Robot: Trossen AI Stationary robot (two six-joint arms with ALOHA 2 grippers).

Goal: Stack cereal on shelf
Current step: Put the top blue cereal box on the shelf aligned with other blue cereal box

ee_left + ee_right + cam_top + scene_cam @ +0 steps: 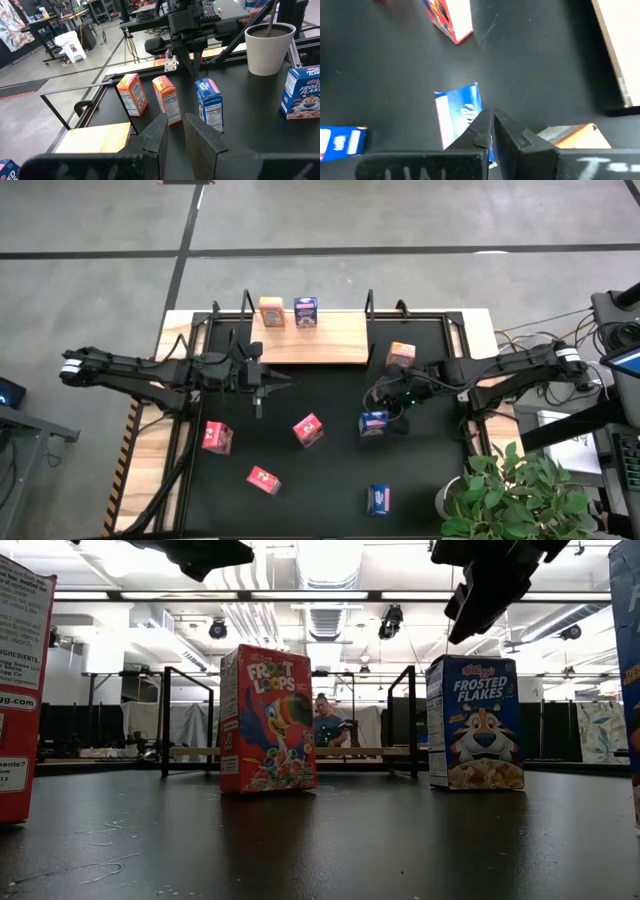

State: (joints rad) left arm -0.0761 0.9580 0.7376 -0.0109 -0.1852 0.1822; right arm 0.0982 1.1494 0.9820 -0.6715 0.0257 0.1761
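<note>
While the right gripper (383, 401), fingers clenched and empty, hovers centre-right over the blue cereal box (373, 423), it should spread and descend squarely to lift it toward the shelf (312, 338) at upper centre.

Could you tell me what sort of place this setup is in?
Probably an open lab or industrial workshop: exposed ceiling ducts, a bare concrete floor, and workbenches beyond the black table mat.
</note>
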